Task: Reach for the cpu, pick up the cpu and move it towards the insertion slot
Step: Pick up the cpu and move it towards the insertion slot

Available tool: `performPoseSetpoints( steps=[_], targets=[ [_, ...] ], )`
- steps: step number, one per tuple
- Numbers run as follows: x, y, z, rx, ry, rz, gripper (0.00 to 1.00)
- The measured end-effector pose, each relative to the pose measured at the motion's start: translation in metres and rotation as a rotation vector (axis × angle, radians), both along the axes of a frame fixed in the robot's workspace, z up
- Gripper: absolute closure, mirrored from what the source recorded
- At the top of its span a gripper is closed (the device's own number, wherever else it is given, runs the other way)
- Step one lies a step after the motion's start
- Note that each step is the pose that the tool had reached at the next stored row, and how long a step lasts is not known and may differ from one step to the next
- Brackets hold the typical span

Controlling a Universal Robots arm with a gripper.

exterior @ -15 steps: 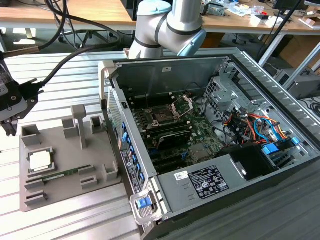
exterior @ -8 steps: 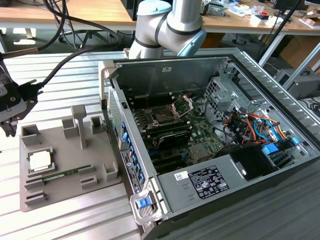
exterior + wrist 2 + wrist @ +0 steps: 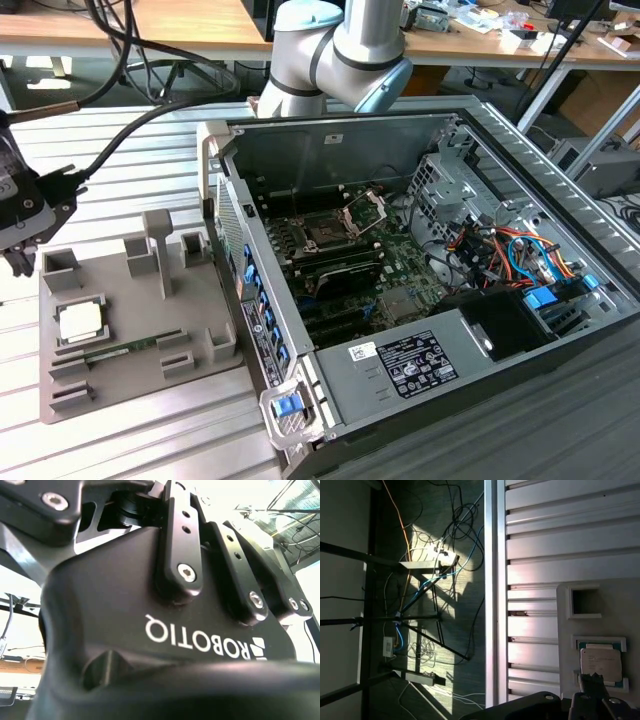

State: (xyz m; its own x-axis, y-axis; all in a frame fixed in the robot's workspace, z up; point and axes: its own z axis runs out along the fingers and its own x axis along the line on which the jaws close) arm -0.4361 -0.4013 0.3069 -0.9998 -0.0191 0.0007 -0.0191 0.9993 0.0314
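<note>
Cpu [image 3: 80, 322] flat, top up, seemingly square to grey tray [image 3: 120, 390] edges, claw [image 3: 18, 258] nearby, shut on nothing

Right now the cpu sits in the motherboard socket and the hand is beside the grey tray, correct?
Not quite. The cpu lies in a recess of the grey tray, not the socket, as the exterior view shows. The hand is beside the tray.
</note>
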Motion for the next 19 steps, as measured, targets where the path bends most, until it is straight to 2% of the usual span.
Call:
performPoseSetpoints(
  steps=[19],
  targets=[
    [0.0000,0.0000,-0.0086,-0.0141,0.0000,0.000,0.89]
  ],
)
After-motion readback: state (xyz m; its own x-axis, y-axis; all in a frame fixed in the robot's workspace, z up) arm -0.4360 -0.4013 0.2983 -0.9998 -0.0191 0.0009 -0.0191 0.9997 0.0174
